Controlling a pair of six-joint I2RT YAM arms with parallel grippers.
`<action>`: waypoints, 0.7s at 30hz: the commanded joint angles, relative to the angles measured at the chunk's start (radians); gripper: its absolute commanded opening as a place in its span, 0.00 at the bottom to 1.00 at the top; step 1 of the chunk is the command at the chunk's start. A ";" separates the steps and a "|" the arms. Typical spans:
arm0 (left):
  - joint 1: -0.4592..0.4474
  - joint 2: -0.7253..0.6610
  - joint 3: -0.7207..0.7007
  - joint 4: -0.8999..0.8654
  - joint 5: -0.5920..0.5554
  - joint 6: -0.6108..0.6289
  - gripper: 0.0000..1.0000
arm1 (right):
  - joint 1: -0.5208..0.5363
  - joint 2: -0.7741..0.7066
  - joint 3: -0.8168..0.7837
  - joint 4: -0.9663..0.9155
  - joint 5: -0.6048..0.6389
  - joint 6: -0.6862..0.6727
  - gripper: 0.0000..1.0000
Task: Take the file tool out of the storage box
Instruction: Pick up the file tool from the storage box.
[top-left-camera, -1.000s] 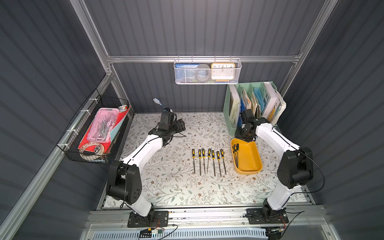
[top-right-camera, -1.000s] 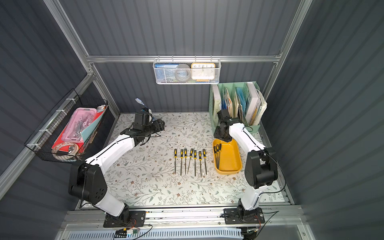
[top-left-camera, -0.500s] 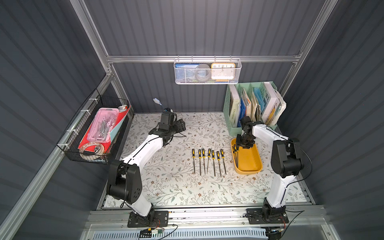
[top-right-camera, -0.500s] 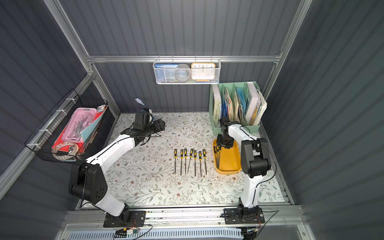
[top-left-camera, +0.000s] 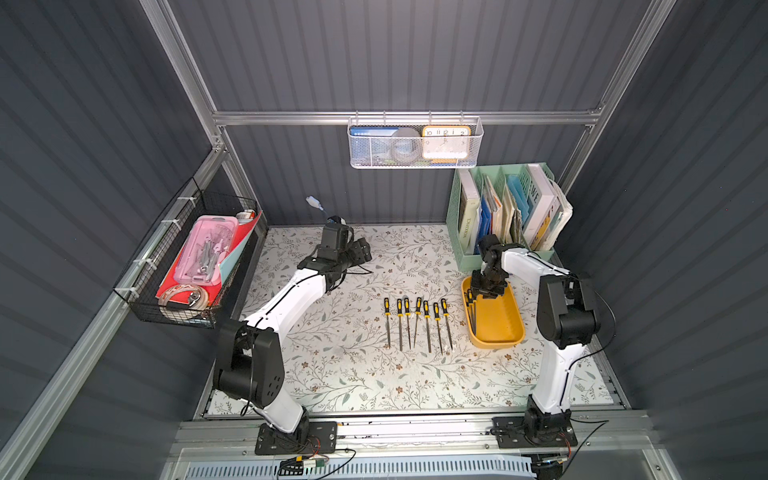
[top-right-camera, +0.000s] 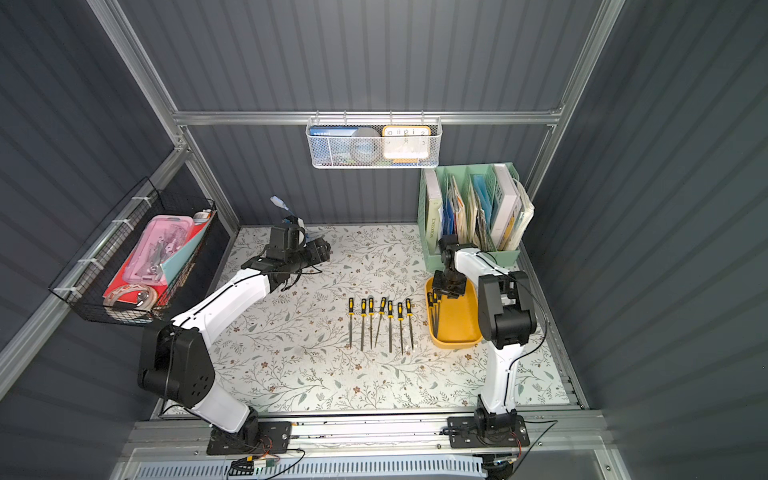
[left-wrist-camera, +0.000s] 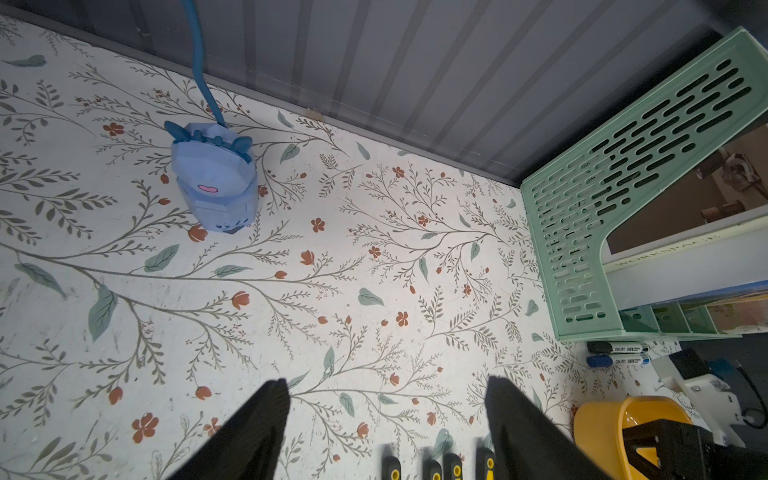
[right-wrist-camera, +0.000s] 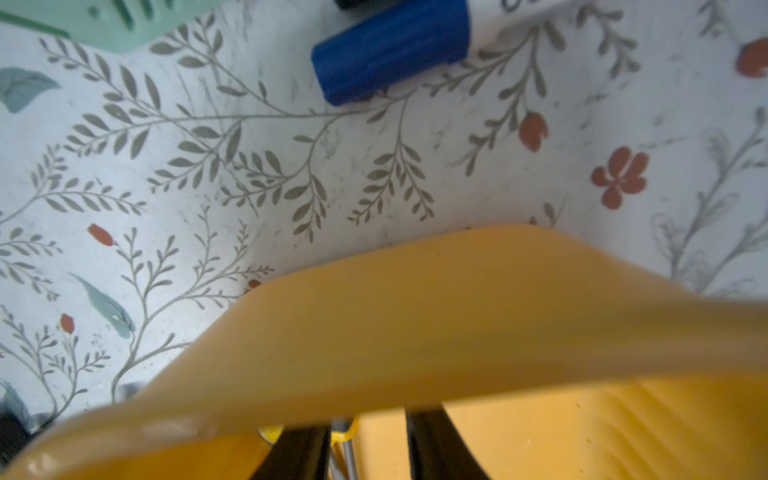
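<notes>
Okay, both top views: yellow tray (top-left-camera: 500, 332) on the table's (top-left-camera: 332, 365) right, near a green book rack (top-left-camera: 454, 224); right gripper (top-left-camera: 484, 289) dips into its far end, over the files (top-left-camera: 471, 311) inside. Seven loose files (top-left-camera: 427, 320) lie in a row beside it. Left wrist: left gripper (left-wrist-camera: 386, 384) wide apart, empty. Right wrist: fingers (right-wrist-camera: 299, 451) apart inside tray, one file's shaft (right-wrist-camera: 348, 455) between, tips hidden.

Ribbed grey walls (top-left-camera: 374, 62) (dark) surround floral tabletop (top-left-camera: 353, 374).

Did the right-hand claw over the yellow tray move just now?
Yes. The right gripper has come away from the green organiser and lowered into the far end of the storage box.
</notes>
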 joint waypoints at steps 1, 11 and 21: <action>0.005 -0.027 0.011 -0.013 -0.015 0.004 0.80 | -0.004 -0.025 -0.020 0.009 -0.029 -0.005 0.34; 0.005 -0.038 0.011 -0.020 -0.024 0.001 0.80 | -0.004 0.041 -0.028 0.014 -0.037 -0.003 0.32; 0.005 -0.033 0.024 -0.042 -0.031 0.001 0.80 | -0.006 0.065 -0.054 0.024 -0.001 -0.007 0.14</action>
